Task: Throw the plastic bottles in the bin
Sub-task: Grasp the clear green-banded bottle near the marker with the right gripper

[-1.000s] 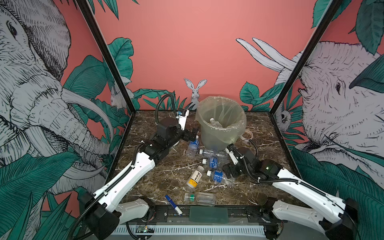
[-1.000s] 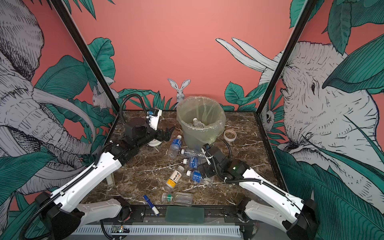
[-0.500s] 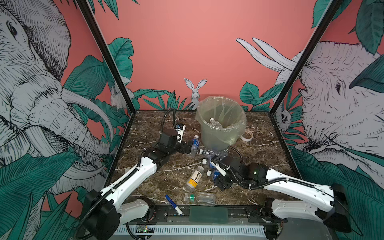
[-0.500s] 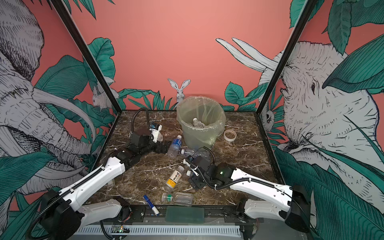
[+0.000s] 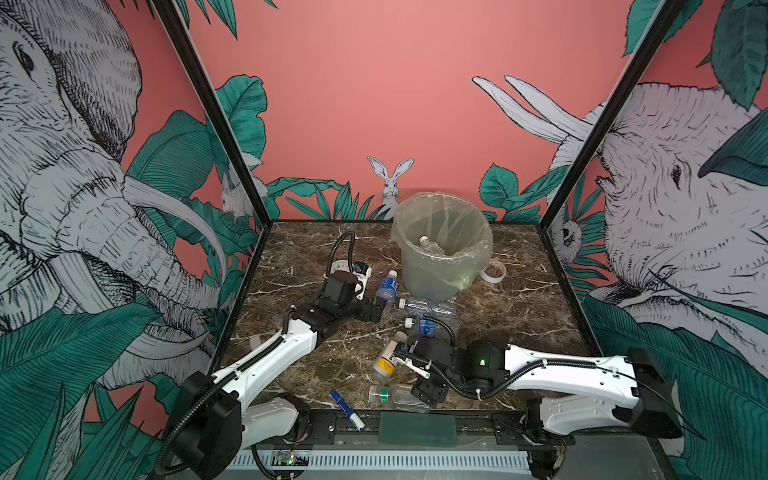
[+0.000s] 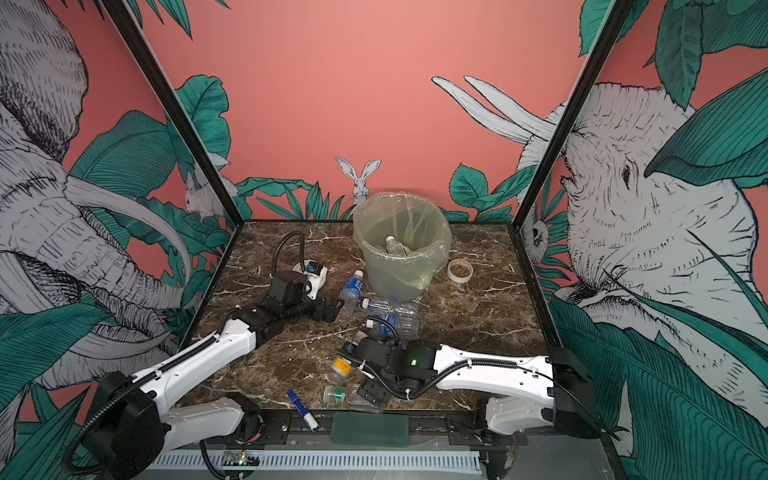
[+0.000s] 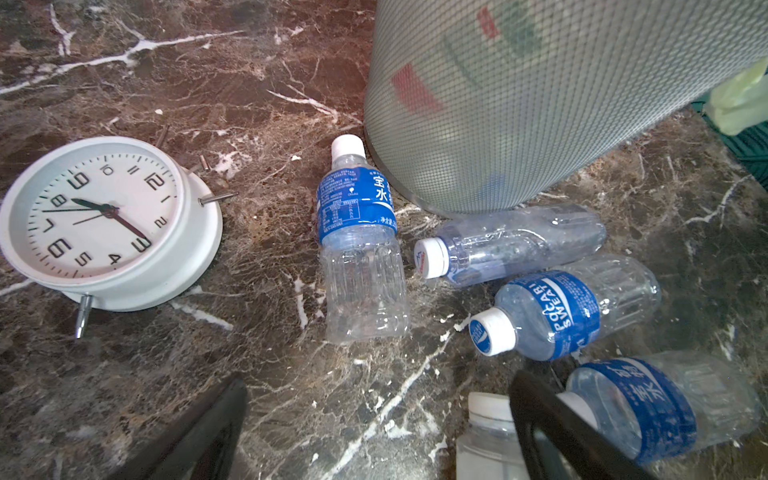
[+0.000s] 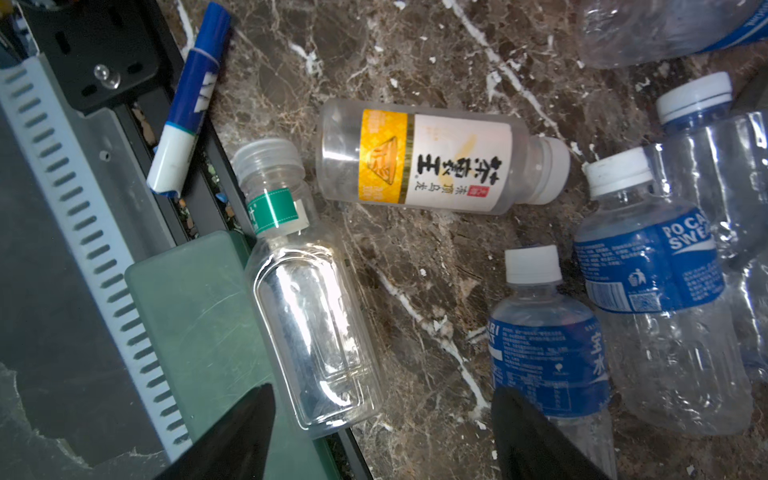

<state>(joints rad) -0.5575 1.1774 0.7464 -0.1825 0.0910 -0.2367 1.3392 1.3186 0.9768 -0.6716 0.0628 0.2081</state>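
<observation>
The bin (image 5: 444, 266) stands at the back of the marble table with a bottle (image 5: 428, 243) inside. Several plastic bottles lie in front of it. A blue-labelled bottle (image 7: 359, 249) lies just ahead of my left gripper (image 5: 376, 309), which is open over bare marble (image 7: 378, 419). Beside it lie a crushed clear bottle (image 7: 511, 245) and a Pocari bottle (image 7: 552, 311). My right gripper (image 5: 409, 376) hangs open near the front edge. The base of a clear green-labelled bottle (image 8: 307, 299) reaches between its jaws (image 8: 382, 432). A yellow-labelled bottle (image 8: 436, 160) lies further ahead.
A white clock (image 7: 104, 216) lies left of the blue-labelled bottle, half hidden under my left wrist in both top views. A blue marker pen (image 8: 187, 95) rests on the front rail. A tape roll (image 5: 494, 270) sits right of the bin.
My left gripper dropped from beside the bin's rim to the table near the blue-labelled bottle. My right gripper swung left and forward over the front bottles, its jaws narrowing somewhat.
</observation>
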